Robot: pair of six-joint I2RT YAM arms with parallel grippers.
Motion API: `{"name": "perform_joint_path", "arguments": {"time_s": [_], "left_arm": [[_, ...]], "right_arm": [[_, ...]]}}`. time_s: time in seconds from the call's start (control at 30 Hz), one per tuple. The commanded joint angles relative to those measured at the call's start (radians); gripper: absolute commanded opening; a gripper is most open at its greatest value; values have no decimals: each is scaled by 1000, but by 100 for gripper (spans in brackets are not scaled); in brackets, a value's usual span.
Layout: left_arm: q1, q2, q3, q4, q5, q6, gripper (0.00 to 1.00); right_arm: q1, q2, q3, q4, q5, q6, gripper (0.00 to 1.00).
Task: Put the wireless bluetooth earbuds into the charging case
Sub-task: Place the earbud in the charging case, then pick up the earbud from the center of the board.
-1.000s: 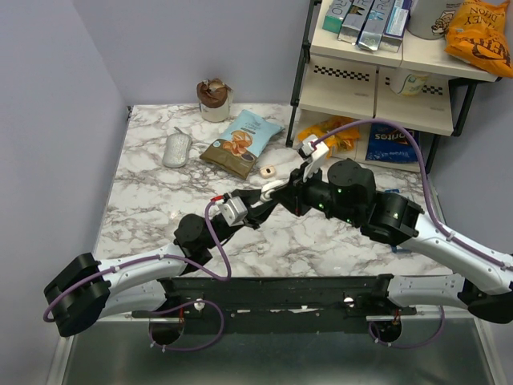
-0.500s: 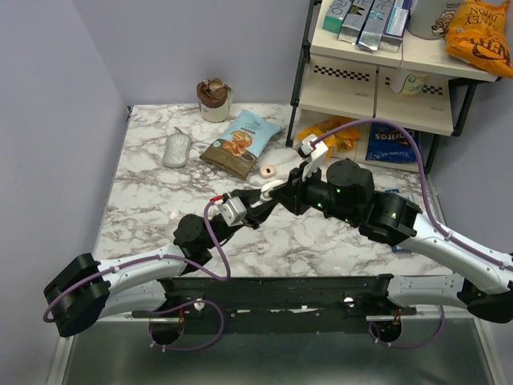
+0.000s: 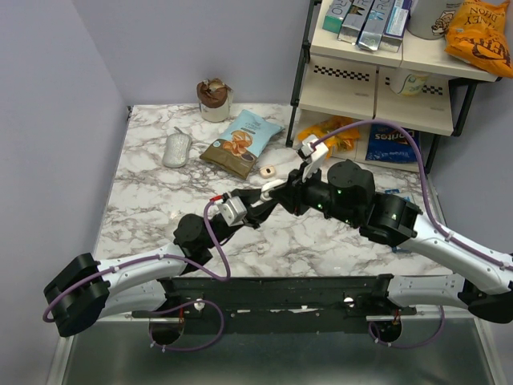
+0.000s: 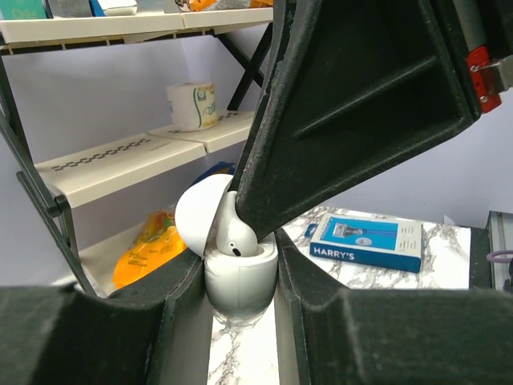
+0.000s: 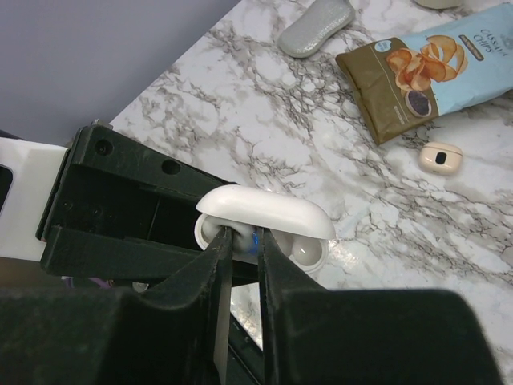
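One tiny white plastic earbud (image 4: pixel 236 234), pinched by the right gripper (image 5: pixel 243 245), sits partly in the open white pebble-shaped case (image 5: pixel 268 212) clamped by the left gripper (image 4: pixel 240 303).

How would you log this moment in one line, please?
left gripper: shut on open charging case | right gripper: holds first earbud in case mouth | second earbud: loose on table

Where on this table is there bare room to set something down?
Bare marble runs down the left side, between the grey oval object and the left arm, and in the back left corner beside the cup. Crowded: back right, around chip bag, orange packet and blue box, and centre, where both arms meet.
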Motion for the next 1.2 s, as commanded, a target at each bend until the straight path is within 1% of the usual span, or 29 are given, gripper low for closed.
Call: {"name": "perform_joint_path", "arguments": {"time_s": [0.0,0.03,0.23,0.43,0.53,0.6,0.63,0.67,0.73,0.77,0.8,0.83,0.87,0.9,0.93,0.97,1.0,1.07,1.13,1.17], "left_arm": [[1,-2,37,65,9,7,0],[1,-2,34,65,9,7,0],[1,-5,26,67,7,0,0],[1,-10,18,67,-5,-3,0],[1,-37,-12,64,-52,-9,0],[1,-91,-38,32,-98,3,0],[1,-112,-67,10,-117,6,0],[3,-170,-83,-13,-147,5,0],[3,-238,-138,-78,-209,-3,0],[3,-316,-155,-106,-233,-7,0],[1,-356,-169,-175,-252,-15,0],[1,-398,-187,-219,-290,-16,0],[3,-471,-193,-265,-305,-20,0],[0,-510,-199,-342,-324,-21,0],[-2,-542,-212,-374,-342,-27,0],[-2,-603,-215,-402,-376,-30,0],[-3,-632,-218,-448,-391,-33,0],[-5,-695,-224,-477,-430,-33,0],[-8,-717,-218,-511,-456,-33,0],[-8,-729,-215,-522,-467,-61,0]], "right_arm": [[14,-15,-17,-4,-17,-7,30],[12,-16,-15,-6,-14,-6,34],[14,-35,-5,-6,3,-1,44],[12,-79,12,-23,45,7,47],[14,-143,-26,-21,156,7,47],[9,-196,-64,-24,235,-7,48],[7,-202,-116,-38,243,-9,48],[-6,-203,-139,-49,243,-3,48],[-12,-168,-196,-63,185,16,48],[-12,-150,-254,-63,153,31,48],[-11,-103,-281,-55,83,42,48],[-11,-79,-307,-35,51,59,47],[-11,-53,-362,-11,11,68,46],[-9,-33,-386,21,-60,71,45],[-8,0,-419,96,-89,80,44],[4,14,-445,133,-114,93,43],[12,31,-471,161,-146,94,43],[41,103,-466,200,-154,97,41],[50,163,-440,219,-163,100,40],[55,212,-434,232,-192,109,40]]}}
